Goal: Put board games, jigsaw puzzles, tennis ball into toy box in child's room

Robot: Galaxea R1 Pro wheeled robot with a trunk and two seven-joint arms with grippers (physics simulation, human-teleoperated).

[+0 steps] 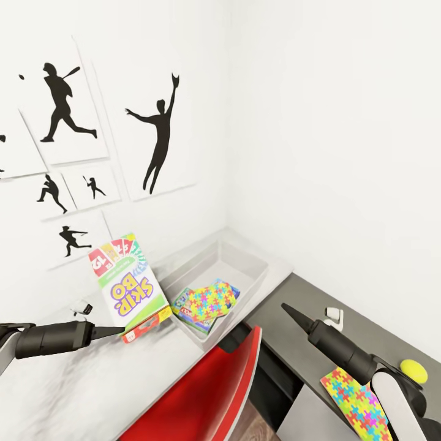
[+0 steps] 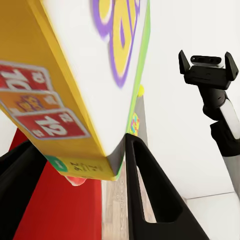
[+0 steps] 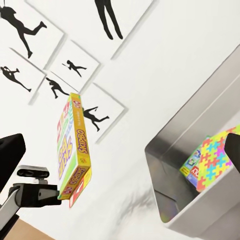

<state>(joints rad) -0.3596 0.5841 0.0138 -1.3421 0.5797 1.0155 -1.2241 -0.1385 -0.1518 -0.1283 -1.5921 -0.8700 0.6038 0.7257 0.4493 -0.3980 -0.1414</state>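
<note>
My left gripper (image 1: 119, 332) is shut on the lower edge of the Skip-Bo board game (image 1: 127, 283), holding it upright above the pale table (image 1: 79, 392), left of the toy box (image 1: 257, 264). The left wrist view has the box (image 2: 75, 75) wedged between the black fingers (image 2: 150, 200). Inside the toy box lies one jigsaw puzzle (image 1: 209, 300) on top of a printed box. My right gripper (image 1: 288, 308) hangs open and empty over the dark section, fingers (image 3: 10, 150) spread wide. By my right arm lie another jigsaw puzzle (image 1: 352, 404) and the tennis ball (image 1: 413, 370).
A red chair back (image 1: 208, 392) stands close in front of the table, between my arms. A small white camera mount sits on my right gripper. Baseball silhouettes (image 1: 159, 131) hang on the wall behind the table; the toy box sits in the corner.
</note>
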